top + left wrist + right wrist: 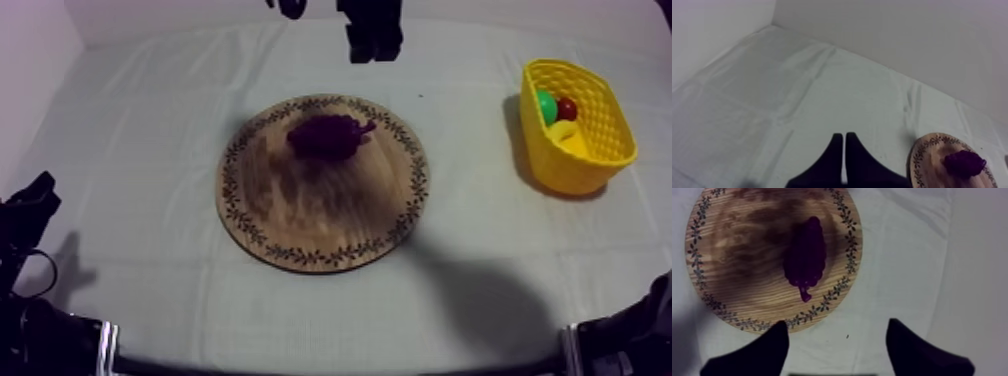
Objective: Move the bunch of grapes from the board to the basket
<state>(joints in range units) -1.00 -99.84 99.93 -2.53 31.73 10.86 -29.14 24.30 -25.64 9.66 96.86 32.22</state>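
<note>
The bunch of grapes (328, 135) lies on the wooden board (310, 215), on the half of it farthest from the camera in the top view, close to the patterned rim but inside it, with its stem pointing toward the basket side. The board sits flat in the middle of the table on the grey-white cloth (150, 150). The right gripper (839, 338) hangs above the far edge of the board. Its two black fingers (772, 345) are spread wide with nothing between them, and in the right wrist view the stem end of the grapes points toward the gap between them. The fingers touch neither the grapes nor the board, and bare cloth shows between the fingertips. In the top view this arm comes in from the upper edge, just beyond the board's far rim. The yellow basket (600, 130) stands at the right side of the table, well apart from the board. In it are a green fruit (546, 105), a small red fruit (567, 108) and a yellow fruit (568, 138) whose kind I cannot tell. The left gripper (844, 152) is low at the left side of the table, away from the board, with its fingers pressed together into a narrow wedge that holds nothing.
</note>
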